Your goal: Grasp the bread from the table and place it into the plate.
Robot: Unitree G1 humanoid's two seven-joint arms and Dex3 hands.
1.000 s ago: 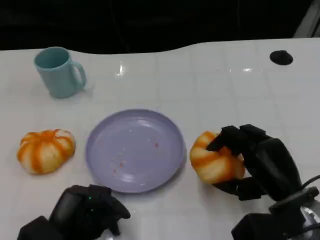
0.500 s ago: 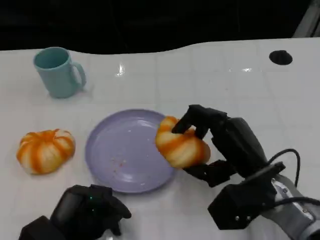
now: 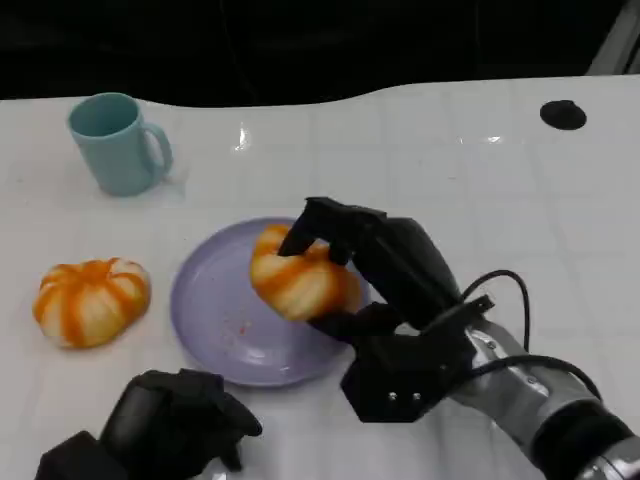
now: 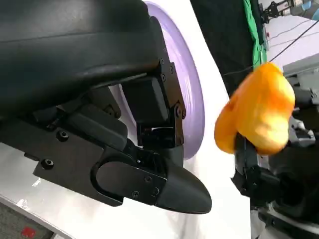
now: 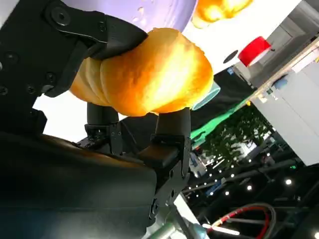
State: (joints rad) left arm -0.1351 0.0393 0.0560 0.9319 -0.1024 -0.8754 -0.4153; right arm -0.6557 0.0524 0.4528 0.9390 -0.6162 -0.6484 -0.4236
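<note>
Here, the right robot hand [image 3: 365, 275] grips the bread [image 3: 298, 278] above the plate [image 3: 215, 320], fingers wrapped over its top and underside. The ridged, glossy roll looks light and probably soft, so a gentle hold across its broad middle should serve better than a squeeze. The left robot hand [image 3: 175, 425] rests on the white bench [image 3: 440, 180] near the plate's front rim, fingers curled, holding nothing.

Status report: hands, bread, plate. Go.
Right hand grips bread, held over the plate, not set down. Left hand curled near the table edge, holding nothing. Second bread left of plate, not in the way.
</note>
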